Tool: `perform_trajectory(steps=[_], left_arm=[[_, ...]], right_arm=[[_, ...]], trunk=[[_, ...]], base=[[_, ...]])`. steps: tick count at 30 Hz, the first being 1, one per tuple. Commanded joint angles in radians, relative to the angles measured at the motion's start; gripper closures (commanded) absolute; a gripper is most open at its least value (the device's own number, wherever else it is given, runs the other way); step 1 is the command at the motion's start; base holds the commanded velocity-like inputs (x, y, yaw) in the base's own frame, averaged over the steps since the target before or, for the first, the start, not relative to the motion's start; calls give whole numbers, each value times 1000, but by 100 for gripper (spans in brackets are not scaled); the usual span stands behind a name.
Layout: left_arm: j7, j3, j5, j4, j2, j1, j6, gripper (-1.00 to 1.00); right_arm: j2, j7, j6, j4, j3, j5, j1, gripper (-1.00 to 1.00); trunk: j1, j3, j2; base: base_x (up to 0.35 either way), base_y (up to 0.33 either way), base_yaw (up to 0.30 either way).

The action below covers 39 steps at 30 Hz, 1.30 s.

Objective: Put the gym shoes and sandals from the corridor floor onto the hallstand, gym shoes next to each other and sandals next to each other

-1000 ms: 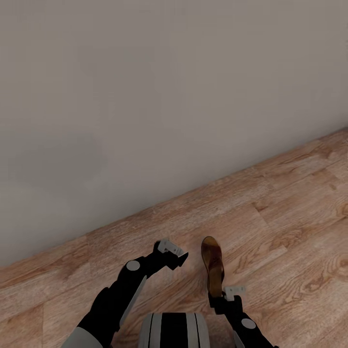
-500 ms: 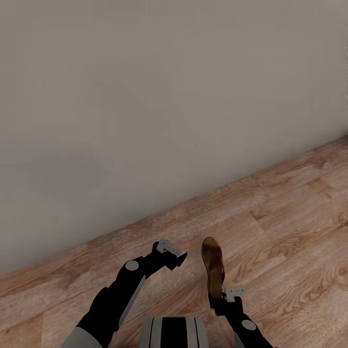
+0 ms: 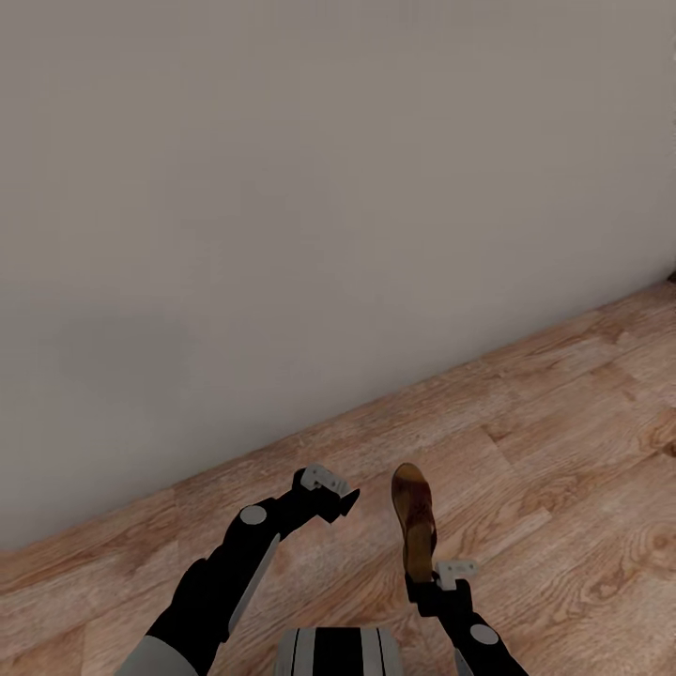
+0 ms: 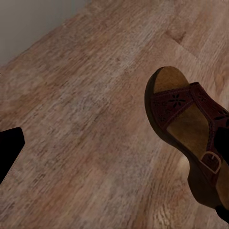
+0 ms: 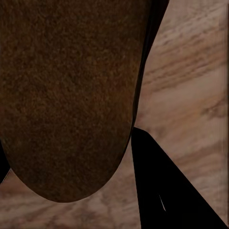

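One brown sandal [image 3: 413, 512] with a tan insole hangs above the wood-plank corridor floor [image 3: 563, 451], its heel end held by my right gripper [image 3: 422, 575], which is shut on it. In the right wrist view the sandal's insole is right against the camera, beside a black finger [image 5: 162, 191]. My left gripper [image 3: 343, 502] hovers just left of the sandal, open and holding nothing. The left wrist view looks down at the sandal's strap and buckle [image 4: 186, 119] and one of its own fingers [image 4: 8, 150]. The gym shoes, the other sandal and the hallstand are out of view.
A plain beige wall [image 3: 329, 188] stands close ahead and meets the floor along a slanted line. Floor stretches away to the right. A small dark thing [image 3: 671, 277] pokes in at the right edge by the wall's foot.
The whole picture has shifted, with the wall's foot lower in the frame, so the camera has moved. Both arms hold their pose, and the sandal stays in the right gripper.
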Motion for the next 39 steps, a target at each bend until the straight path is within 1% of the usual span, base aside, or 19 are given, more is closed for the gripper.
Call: perform_trajectory(steps=[1,14,26,39], left_arm=[[-4,2,-3,-1,0,0,5,-100],[-5,1,2,-1,-2,0,4,-100],[-6,1,2,-1,-2,0,4,-100],[-6,-1,2,-1,-2,0,4,-100]], right_arm=[[0,-1,-2,2,1,-4,0,100],[0,1,-3,3,1,-5,0,100],[0,2,-3,3,1,-6,-1,100],[0,2,-3,3,0,-6,0,100]], trunk=[[-4,4,7],[-54,66,98],[-54,86,98],[-54,107,98]], base=[[0,0,0],[0,0,-33],[22,-9,-72],[210,-250,-73]])
